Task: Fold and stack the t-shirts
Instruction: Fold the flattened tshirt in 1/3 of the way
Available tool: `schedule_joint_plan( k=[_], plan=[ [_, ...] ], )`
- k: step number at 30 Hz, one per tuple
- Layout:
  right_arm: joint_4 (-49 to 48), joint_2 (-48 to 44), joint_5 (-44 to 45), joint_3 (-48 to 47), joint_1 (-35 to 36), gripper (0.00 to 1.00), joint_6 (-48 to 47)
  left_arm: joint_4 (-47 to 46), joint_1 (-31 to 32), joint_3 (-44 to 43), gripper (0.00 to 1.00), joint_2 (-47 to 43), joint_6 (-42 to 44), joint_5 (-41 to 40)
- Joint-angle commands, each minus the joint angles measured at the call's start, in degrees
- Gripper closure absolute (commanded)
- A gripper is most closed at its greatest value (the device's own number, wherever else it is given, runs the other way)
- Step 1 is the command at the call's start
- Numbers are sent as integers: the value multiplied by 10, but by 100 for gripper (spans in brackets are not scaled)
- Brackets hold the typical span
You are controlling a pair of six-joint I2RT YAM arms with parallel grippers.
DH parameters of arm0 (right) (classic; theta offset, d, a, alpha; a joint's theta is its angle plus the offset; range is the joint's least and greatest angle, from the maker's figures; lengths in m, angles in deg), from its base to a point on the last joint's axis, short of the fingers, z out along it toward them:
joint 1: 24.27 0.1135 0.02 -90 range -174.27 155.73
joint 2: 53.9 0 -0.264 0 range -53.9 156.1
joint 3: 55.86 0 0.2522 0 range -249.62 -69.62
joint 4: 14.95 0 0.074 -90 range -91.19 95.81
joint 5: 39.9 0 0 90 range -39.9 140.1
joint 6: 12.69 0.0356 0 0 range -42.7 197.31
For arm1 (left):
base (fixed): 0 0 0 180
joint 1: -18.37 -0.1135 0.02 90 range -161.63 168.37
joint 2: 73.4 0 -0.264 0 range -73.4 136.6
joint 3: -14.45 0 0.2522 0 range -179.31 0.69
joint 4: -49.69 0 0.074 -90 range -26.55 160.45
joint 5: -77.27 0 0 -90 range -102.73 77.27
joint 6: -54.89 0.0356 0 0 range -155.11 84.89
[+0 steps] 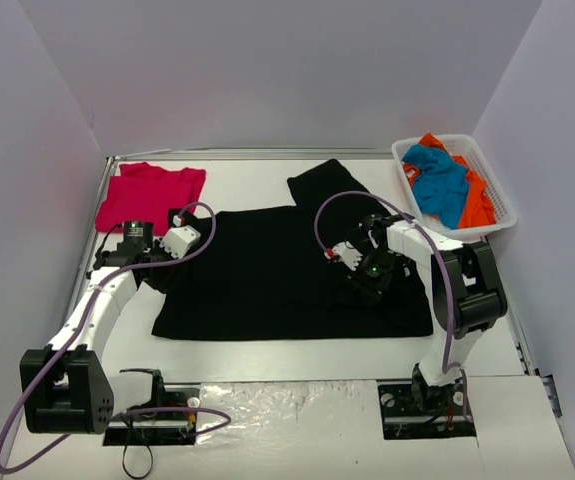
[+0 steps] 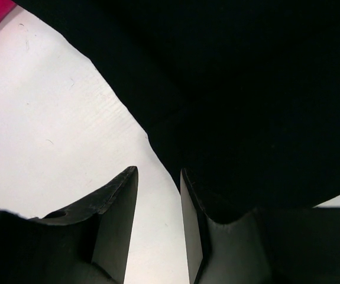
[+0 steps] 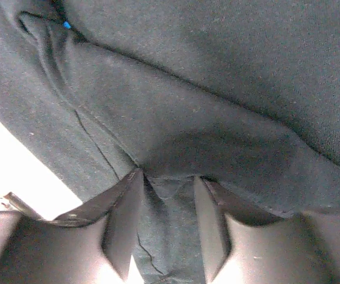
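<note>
Black shirt [image 1: 287, 270]: we see it spread flat in the middle of the table [image 1: 257, 175], with one sleeve poking out at its far right corner.
Near hem: it runs straight, and a bare strip of table lies just beyond it.
Left edge: in the left wrist view the cloth ends in a slanting line, with white table open beside it.
Red shirt [image 1: 149, 195]: it lies folded off the black shirt's far left corner, close by, and we cannot tell whether the two touch.
Basket [image 1: 404, 152]: it stands off the black shirt's far right, apart from it, and holds a blue shirt [image 1: 442, 182] and an orange shirt [image 1: 479, 205].
Room: we note bare table beyond the black shirt's far edge, and less room to its right.
Left arm: it is stretched long and low to the black shirt's left edge near the far corner.
Left pincer [image 2: 158, 173]: the fingers are parted with bare table showing between them. The cloth lies beneath the right finger, and we see nothing clamped.
Right arm: the elbow is raised off the black shirt's right edge, and the wrist is bent back over its right half.
Right pincer [image 3: 167, 176]: the tips press down astride a raised fold of the black cloth. We cannot tell whether they grip it or merely straddle it.
Mark [image 3: 67, 25]: a small blue speck shows on the black cloth beyond that fold.
</note>
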Motion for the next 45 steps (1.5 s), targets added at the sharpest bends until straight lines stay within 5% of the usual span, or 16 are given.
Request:
schedule_joint_plan(
  k=[1,9,24,45],
  plan=[
    [30,8,-14,-18,2,65,1,-6,-4,-2,66,-5,1,10],
    [28,17,-14,-21,1,100,3,-6,-4,-1,66,1,2,14],
    [51,-18,4,-81,2,100,21,-4,-4,-1,66,-1,4,21],
    [49,116,-31,-204,10,99,11,6,-4,-3,65,17,6,22]
  ],
)
